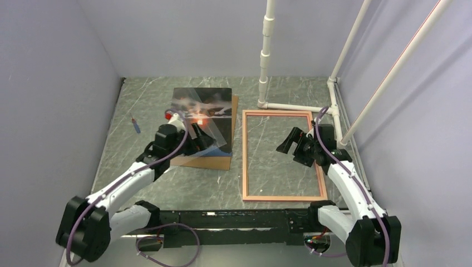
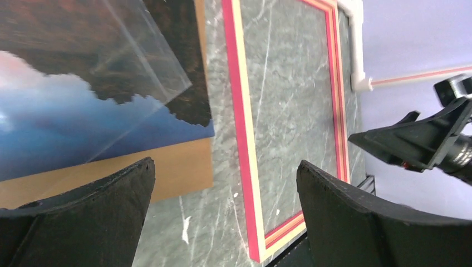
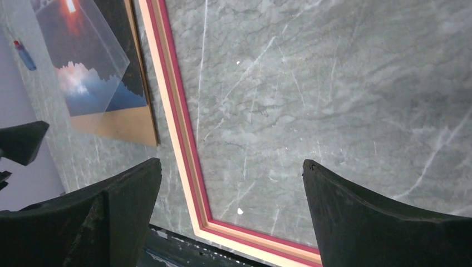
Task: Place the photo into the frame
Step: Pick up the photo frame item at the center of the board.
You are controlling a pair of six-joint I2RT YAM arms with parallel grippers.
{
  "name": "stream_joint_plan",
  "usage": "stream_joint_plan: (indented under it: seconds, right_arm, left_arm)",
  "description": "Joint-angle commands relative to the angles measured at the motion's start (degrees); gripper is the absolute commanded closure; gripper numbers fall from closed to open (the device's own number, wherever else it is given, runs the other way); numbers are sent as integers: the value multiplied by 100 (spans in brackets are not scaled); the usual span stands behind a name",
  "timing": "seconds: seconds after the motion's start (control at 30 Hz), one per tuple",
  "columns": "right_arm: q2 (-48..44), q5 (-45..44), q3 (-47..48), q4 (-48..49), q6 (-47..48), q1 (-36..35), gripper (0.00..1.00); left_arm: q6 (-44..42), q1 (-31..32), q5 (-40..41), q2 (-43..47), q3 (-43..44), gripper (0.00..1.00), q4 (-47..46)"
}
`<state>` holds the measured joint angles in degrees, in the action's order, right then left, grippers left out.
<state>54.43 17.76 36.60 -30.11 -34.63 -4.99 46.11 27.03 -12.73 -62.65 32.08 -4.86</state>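
Note:
The photo (image 1: 217,99) lies face up on a brown backing board (image 1: 209,162), left of centre. A clear sheet (image 1: 210,132) lies skewed over the photo. The reddish-pink frame (image 1: 245,158) lies flat and empty to the right, with bare table inside it. My left gripper (image 1: 199,143) is open and empty over the photo's near edge. In the left wrist view I see the photo (image 2: 61,117), the sheet (image 2: 133,61), the board (image 2: 172,172) and the frame (image 2: 242,139). My right gripper (image 1: 287,142) is open and empty above the frame's inside. The right wrist view shows the frame's corner (image 3: 189,167).
A small screwdriver with a blue and red handle lies on the table at the far left. White pipes (image 1: 266,55) stand at the back right and run along the right wall. Walls enclose the table on three sides.

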Motion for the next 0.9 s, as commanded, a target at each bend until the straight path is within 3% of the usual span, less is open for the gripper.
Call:
stream_joint_plan:
  seconds: [0.0,0.13,0.4,0.67,0.87]
  right_arm:
    - [355,269,108,717,-122,-186,0]
    - [913,148,383,1041,-232,-606,0]
    - [2660,-227,1895,1301,-217,-1806,0]
    - [4368,-124,3598,1224,-156,-2473,0]
    - [5330,-5,4616,939,-28,-2834,0]
  left_arm:
    - [-305,-740,-353,795,0,1,813]
    - [-633,-1369,234,1415,299,1,2278]
    - [-836,-1507,2360,1795,939,0,4587]
    - [-766,-1634,3606,1090,1032,1,5329]
    - [-959,-2269,2979,581,827,1,4728]
